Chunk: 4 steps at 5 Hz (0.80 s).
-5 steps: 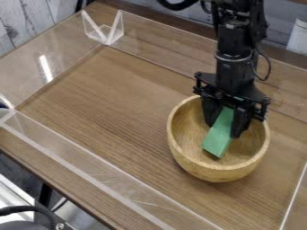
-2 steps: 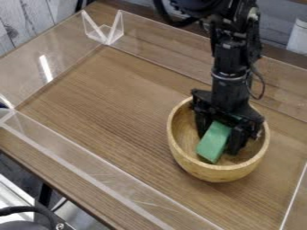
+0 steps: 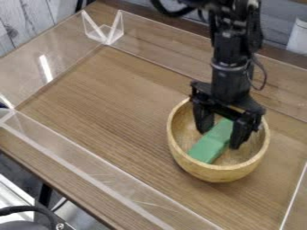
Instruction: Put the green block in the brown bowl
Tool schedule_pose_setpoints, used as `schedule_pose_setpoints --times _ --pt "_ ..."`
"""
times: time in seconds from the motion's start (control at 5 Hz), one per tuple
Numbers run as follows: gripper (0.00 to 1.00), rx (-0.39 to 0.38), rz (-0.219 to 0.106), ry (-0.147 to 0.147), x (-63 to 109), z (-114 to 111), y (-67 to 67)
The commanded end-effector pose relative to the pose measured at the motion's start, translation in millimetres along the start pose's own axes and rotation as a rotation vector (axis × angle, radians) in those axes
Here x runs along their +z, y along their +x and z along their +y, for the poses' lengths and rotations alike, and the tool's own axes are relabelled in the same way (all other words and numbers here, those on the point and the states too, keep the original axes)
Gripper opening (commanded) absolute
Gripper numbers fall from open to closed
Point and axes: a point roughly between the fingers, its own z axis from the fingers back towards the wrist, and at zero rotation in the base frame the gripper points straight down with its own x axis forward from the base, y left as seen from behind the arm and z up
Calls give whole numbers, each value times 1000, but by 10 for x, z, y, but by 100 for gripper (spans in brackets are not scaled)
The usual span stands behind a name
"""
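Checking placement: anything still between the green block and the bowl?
Nothing visible. The block already lies inside the bowl, leaning on its inner wall. The gripper hangs directly above with jaws spread, not clamping it.

A single camera looks down at an angle from above the near-left corner of the wood-grain desk (image 3: 108, 99), fairly close.

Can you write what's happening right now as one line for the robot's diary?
hand: open, over bowl | green block: lying inside brown bowl, let go | task: block looks placed
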Motion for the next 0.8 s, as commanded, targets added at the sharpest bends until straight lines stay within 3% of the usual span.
schedule_pose_setpoints --times 0.0,0.2,0.4,0.6 --pt "100 -10 -115 -1 431 -47 82" --pt "100 -16 -166 0 737 -75 54" --pt "100 -19 -195 4 956 -74 1" --pt "100 -13 -192 12 968 22 32"
